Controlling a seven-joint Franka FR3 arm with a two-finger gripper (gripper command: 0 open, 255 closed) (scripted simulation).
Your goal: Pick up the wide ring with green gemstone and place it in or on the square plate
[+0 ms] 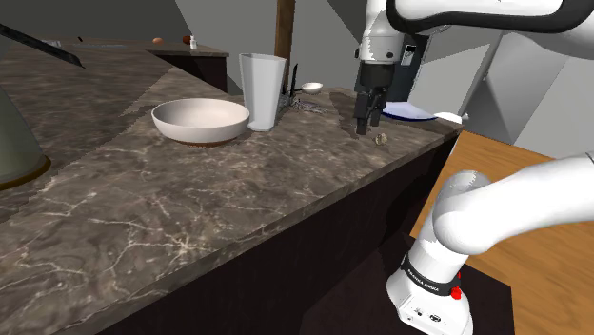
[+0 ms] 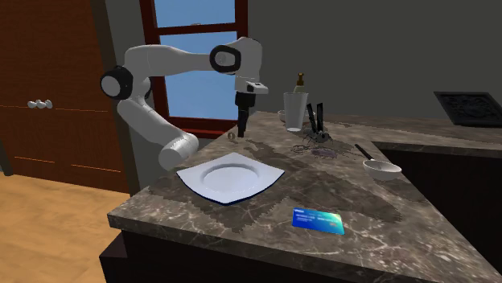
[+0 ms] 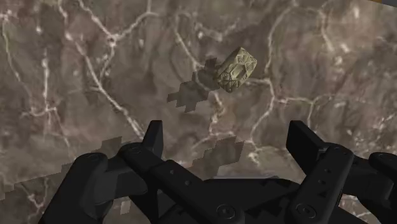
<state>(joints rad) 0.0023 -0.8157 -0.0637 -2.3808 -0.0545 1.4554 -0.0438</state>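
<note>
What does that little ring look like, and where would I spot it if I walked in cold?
Find the dark marble counter, then the robot's black hand hanging near its edge, close to the white square plate. The ring lies on the stone just by the hand's tip. It is the tiniest thing there, a chunky dull-gold band, unlike the big white plate.

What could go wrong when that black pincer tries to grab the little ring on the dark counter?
Two risks, I think. The ring is small and lies ahead of the open pincer, not between its fingers; closing from here might miss it or flick it away. It also sits near the edge of the counter in the shoulder view, so a nudge could knock it to the floor.
</note>
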